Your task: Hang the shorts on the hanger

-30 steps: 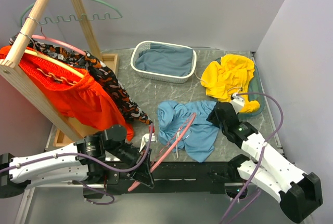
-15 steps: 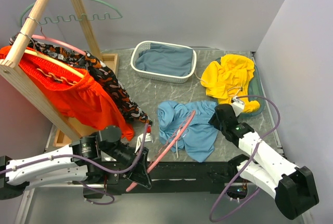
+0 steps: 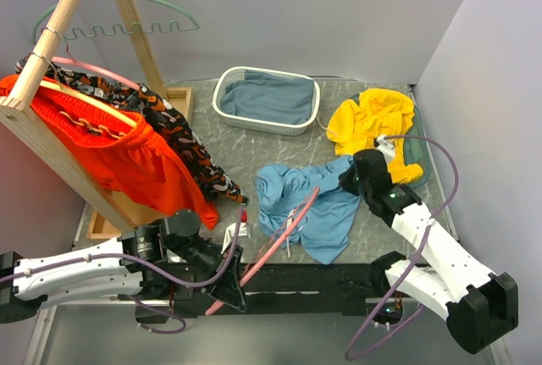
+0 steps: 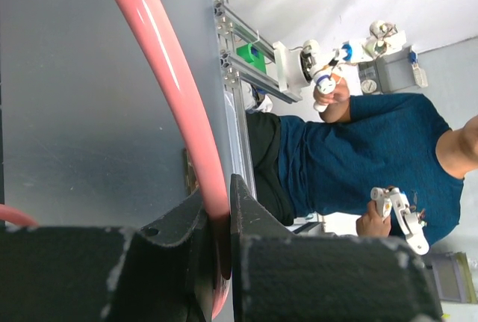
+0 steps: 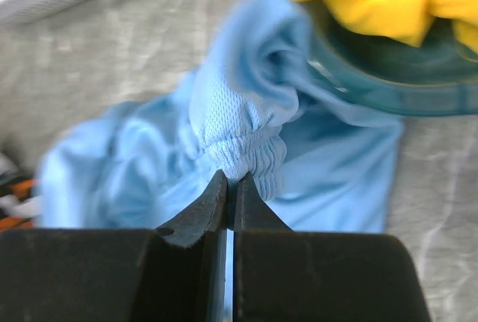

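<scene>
Right end effector (image 5: 228, 181) pinches waistband of shorts (image 3: 326, 212); left end effector (image 4: 218, 210) clamps hanger (image 3: 279, 234), its length slanting across shorts toward right arm.

Grey marbled tabletop (image 3: 254, 153), matte finish. Plain pale grey wall (image 3: 339, 9) on far side. Second plain wall (image 3: 500, 77) on right, faint lilac cast. Slanted light-wood rack (image 3: 58, 22) at far left, on flat wooden base (image 3: 181, 96). Black metal rail (image 3: 313, 279) runs along near edge. Lighting even and diffuse, with soft shadows.
</scene>
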